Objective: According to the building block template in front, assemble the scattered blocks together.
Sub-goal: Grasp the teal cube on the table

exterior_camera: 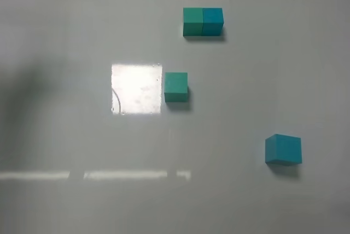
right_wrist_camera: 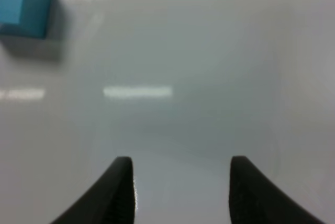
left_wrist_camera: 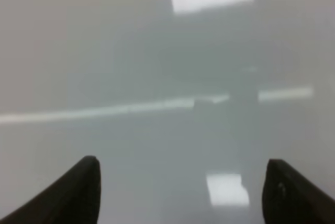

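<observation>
From the high camera we see the grey tabletop [exterior_camera: 65,201]. The template pair [exterior_camera: 203,22] lies at the far side, green joined to blue. The loose green cube [exterior_camera: 176,86] sits below it, the loose blue cube [exterior_camera: 283,149] well apart to the right.

In the left wrist view, the left fingers [left_wrist_camera: 180,192] stand wide apart and hold nothing.

In the right wrist view, the right fingers [right_wrist_camera: 180,190] show a gap and hold nothing; the blue cube [right_wrist_camera: 23,1] lies well ahead.

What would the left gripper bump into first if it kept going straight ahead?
Probably nothing but bare table. Ahead of the left gripper the wrist view shows no block, though it is blurry.
</observation>
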Robot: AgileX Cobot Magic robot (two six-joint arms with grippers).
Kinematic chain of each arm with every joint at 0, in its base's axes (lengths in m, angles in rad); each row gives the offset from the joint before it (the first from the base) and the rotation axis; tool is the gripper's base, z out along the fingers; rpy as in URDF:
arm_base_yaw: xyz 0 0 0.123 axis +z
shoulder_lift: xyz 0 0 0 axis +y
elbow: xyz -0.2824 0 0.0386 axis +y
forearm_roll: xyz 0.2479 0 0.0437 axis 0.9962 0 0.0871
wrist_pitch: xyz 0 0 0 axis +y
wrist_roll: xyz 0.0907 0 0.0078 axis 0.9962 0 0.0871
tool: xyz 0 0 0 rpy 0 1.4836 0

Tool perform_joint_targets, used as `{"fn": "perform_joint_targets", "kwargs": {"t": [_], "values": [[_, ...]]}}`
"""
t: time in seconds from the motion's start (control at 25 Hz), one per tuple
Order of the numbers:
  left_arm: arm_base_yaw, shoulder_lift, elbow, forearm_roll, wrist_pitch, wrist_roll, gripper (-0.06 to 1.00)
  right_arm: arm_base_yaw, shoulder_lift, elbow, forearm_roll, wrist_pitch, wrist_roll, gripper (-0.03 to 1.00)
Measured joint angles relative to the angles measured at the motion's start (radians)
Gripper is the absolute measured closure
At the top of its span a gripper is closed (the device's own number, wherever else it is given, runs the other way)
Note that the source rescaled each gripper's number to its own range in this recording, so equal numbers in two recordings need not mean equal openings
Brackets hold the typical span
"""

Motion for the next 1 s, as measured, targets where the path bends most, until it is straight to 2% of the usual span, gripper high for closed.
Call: {"fn": "perform_joint_targets", "kwargs": {"t": [0.16,0.28,0.48,0.6,0.76,0.84,1.0], "values": [[0.058,-0.026,0.121,-0.003,-0.028,0.002,0.12,0.000,0.000,0.000,0.005,0.000,0.000,0.89],[0.078,-0.047,0.188,-0.008,-0.045,0.005,0.12,0.000,0.000,0.000,0.000,0.000,0.000,0.94],[0.119,-0.124,0.258,-0.082,-0.064,0.035,0.12,0.000,0.000,0.000,0.005,0.000,0.000,0.95],[0.131,-0.200,0.308,-0.099,-0.071,0.062,0.12,0.000,0.000,0.000,0.000,0.000,0.000,0.95],[0.135,-0.318,0.439,-0.099,-0.064,0.075,0.12,0.000,0.000,0.000,0.005,0.000,0.000,0.95],[0.135,-0.387,0.527,-0.096,-0.061,0.072,0.16,0.000,0.000,0.000,0.005,0.000,0.000,0.95],[0.136,-0.554,0.686,-0.039,-0.062,0.018,0.24,0.000,0.000,0.000,0.005,0.000,0.000,0.95]]}}
